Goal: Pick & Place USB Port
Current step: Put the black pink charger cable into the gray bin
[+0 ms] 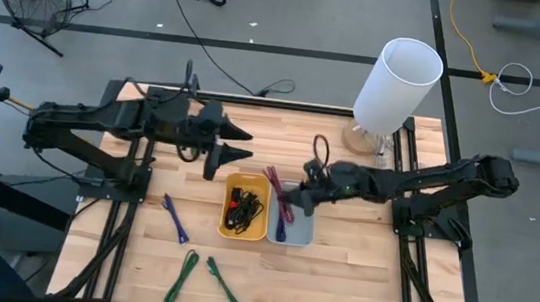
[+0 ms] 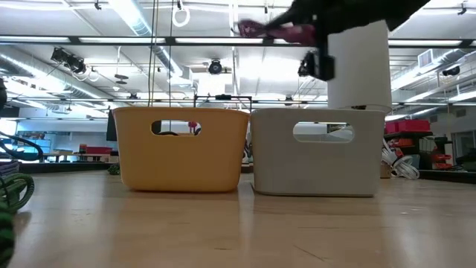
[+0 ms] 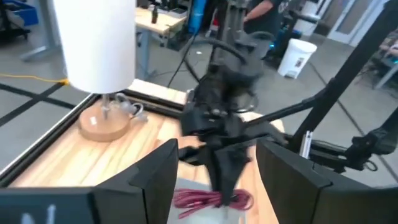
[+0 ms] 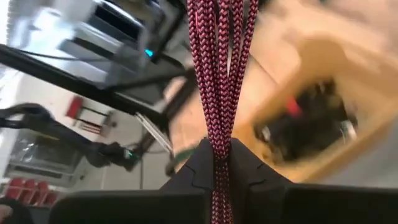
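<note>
A braided maroon cable [image 4: 217, 74] hangs bunched from the right pincer [image 4: 219, 163].

The right gripper [image 1: 297, 196] reaches toward the table's middle, fingers pinched together on a cable. The left gripper [image 1: 239, 155], fingers apart, hovers left of centre.

no readable text, label, brand, number or sign anywhere: none on the yellow bin [image 2: 180, 149], the grey bin [image 2: 321, 151], the white lamp shade [image 1: 399, 82], or in the room beyond.
</note>
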You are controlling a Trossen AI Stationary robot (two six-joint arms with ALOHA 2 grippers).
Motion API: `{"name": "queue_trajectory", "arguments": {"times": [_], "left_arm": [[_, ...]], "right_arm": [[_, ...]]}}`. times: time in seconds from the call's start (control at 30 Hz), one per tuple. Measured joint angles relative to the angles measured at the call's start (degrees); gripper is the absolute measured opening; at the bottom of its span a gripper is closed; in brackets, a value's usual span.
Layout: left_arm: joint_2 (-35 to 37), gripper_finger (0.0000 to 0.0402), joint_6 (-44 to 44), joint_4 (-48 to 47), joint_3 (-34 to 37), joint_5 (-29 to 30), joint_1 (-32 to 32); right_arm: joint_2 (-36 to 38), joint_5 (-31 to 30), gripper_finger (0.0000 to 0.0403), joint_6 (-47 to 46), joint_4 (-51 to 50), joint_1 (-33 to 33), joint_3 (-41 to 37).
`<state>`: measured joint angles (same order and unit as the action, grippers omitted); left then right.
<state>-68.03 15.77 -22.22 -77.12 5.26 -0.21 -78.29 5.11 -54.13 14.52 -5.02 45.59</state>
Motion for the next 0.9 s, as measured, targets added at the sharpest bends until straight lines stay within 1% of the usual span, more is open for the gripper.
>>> {"name": "queue_trajectory", "arguments": {"times": [0.07, 0.13, 0.23, 0.37, 0.53, 0.73, 0.9], "left_arm": [[0.48, 0.0217, 0.02, -0.44, 0.01, 0.35, 0.00], [1.20, 0.0214, 0.00, -2.39, 0.20, 0.59, 0.00], [1.81, 0.0213, 0.01, -2.95, 0.04, 0.58, 0.00], [1.71, 0.0213, 0.04, -4.91, 0.09, 0.55, 0.00], [1.71, 0.0213, 0.07, -8.06, 0.11, 0.52, -0.02], [1.71, 0.0213, 0.09, -10.34, 0.11, -0.93, -0.02], [1.71, 0.0213, 0.09, -10.79, 0.11, -0.98, -0.04]], "right_arm": [[0.01, -2.29, 0.0012, -2.82, -4.05, -1.63, -0.01], [0.00, -5.81, 0.0012, -5.80, -7.71, -3.20, -0.03], [-0.01, -10.59, 0.0012, -9.67, -13.40, -5.12, -0.03], [-0.01, -16.17, 0.0012, -14.81, -17.18, -6.80, -0.03], [-0.03, -22.26, 0.0012, -19.43, -20.09, -7.42, -0.01], [-0.34, -26.19, 0.0012, -23.09, -21.15, -7.40, -0.01], [-1.23, -26.09, 0.0012, -24.89, -21.23, -8.12, 0.01]]}}
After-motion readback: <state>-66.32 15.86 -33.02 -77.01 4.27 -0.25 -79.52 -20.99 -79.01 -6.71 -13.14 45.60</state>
